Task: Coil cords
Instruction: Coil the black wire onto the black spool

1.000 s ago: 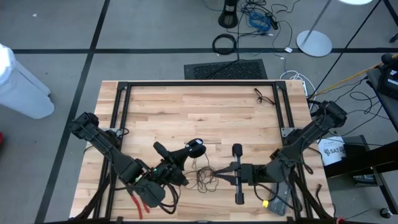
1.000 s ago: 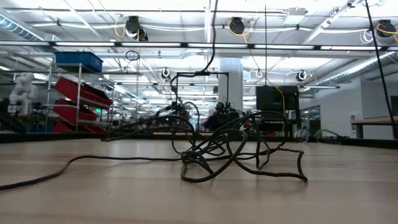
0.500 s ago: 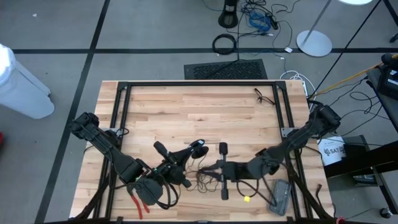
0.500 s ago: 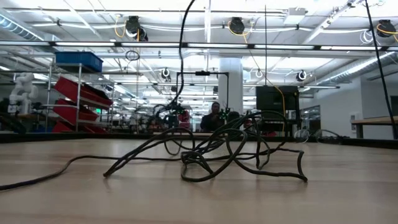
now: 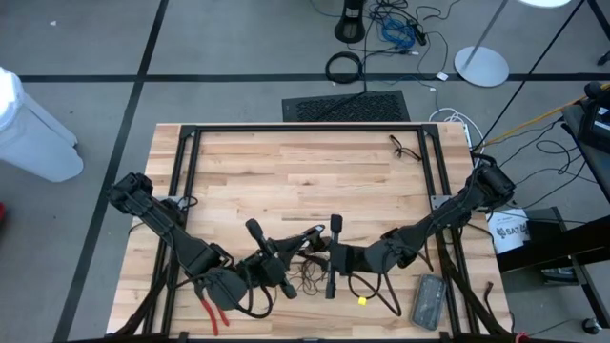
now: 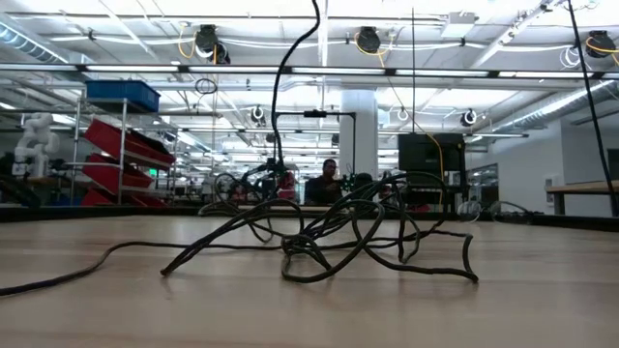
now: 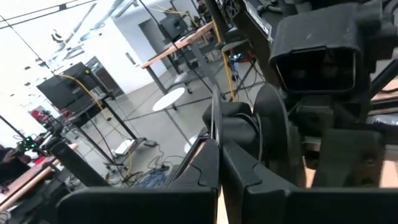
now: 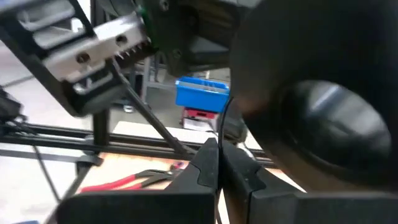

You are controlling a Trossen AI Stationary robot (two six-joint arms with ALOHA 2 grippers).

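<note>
The thin black cord lies as a loose tangle (image 5: 307, 276) on the wooden table near its front edge; the low view shows that tangle (image 6: 358, 242) with one strand (image 6: 280, 87) rising out of the picture. A round dark puck with a bluish-grey centre (image 8: 329, 124) hangs close beside the fingertips. My left gripper (image 5: 307, 235) and my right gripper (image 5: 317, 253) meet above the tangle. Both point level and both are shut on the cord. My left gripper pinches a thin strand of the cord (image 7: 215, 124) between its two shut fingertips, coming level from the table's left. The strand runs up from the fingertips and is lifted clear there. My right gripper pinches a thin strand (image 8: 219, 127) between its two shut fingertips, coming level from the table's right. The strand stands up out of the fingertips; the rest hangs slack to the tangle on the table.
Red-handled pliers (image 5: 214, 310) lie at the front left under my left arm. A grey box (image 5: 426, 303) lies at the front right, and a small yellow thing (image 5: 361, 301) is on my right arm's cable. Another small black cord (image 5: 400, 146) lies at the far right. A black frame (image 5: 305, 128) rims the table.
My right gripper has moved toward the table's left edge and down, up to my left gripper, uncovering the grey box. My left gripper has rolled in place. The raised strand has shifted left, and a loop has dropped out on the tangle's left.
</note>
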